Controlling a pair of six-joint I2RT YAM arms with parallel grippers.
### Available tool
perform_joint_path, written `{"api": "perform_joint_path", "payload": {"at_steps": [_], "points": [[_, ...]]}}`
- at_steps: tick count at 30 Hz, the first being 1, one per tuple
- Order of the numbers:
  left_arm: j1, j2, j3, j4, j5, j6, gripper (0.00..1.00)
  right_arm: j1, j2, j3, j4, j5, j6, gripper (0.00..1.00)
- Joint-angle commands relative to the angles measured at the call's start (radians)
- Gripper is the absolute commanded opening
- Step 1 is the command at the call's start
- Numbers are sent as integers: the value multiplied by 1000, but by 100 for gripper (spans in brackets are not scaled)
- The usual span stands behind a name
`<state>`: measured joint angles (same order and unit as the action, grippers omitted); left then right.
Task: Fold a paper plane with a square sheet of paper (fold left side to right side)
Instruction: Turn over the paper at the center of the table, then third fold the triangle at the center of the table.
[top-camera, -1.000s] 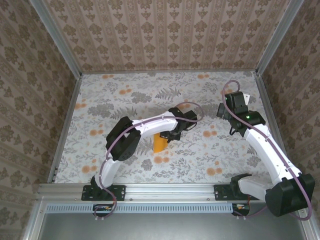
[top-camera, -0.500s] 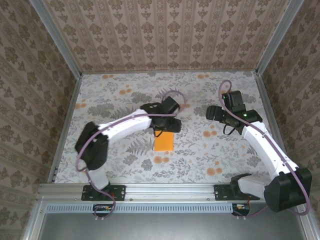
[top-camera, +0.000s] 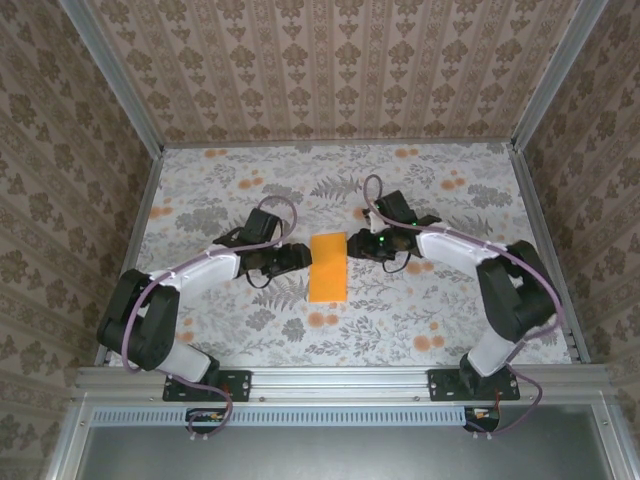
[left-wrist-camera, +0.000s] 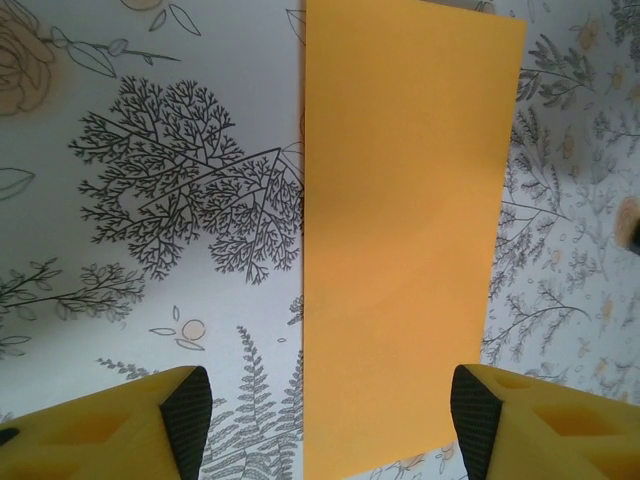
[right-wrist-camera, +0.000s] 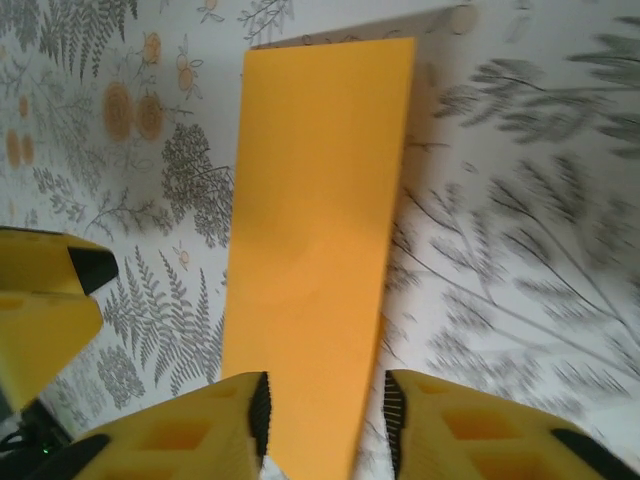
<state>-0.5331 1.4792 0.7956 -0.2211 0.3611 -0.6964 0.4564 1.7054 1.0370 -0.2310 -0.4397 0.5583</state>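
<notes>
Top external: the orange sheet (top-camera: 328, 266), already folded in half to a narrow rectangle, lies flat mid-worktop (top-camera: 230, 190). The left claw (top-camera: 297, 256) and right claw (top-camera: 356, 244) flank it, probably to steady it and press the crease.

Left wrist: the left claw (left-wrist-camera: 330, 405) is released, jaws spread wide across the sheet (left-wrist-camera: 410, 230).

Right wrist: the right claw (right-wrist-camera: 325, 405) has its jaws narrowly apart over the end of the sheet (right-wrist-camera: 315, 200), grasping nothing.

Free tabletop (top-camera: 230, 190) around flat orange sheet (top-camera: 328, 267)

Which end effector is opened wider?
The left end effector: its fingers stand far apart; those of the right end effector sit close together at the orange paper.
</notes>
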Motion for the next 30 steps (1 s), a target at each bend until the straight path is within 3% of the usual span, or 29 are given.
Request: {"api": "perform_joint_path", "payload": {"at_steps": [1, 9, 16, 30], "points": [[14, -19, -35, 114, 90, -37, 67, 12, 87, 89, 85, -56, 41, 32], [16, 30, -29, 111, 91, -45, 67, 16, 250, 215, 7, 15, -19, 27], [15, 88, -18, 128, 133, -57, 67, 15, 304, 252, -78, 105, -113, 24], [-27, 193, 45, 132, 158, -81, 65, 14, 335, 244, -78, 88, -160, 21]]}}
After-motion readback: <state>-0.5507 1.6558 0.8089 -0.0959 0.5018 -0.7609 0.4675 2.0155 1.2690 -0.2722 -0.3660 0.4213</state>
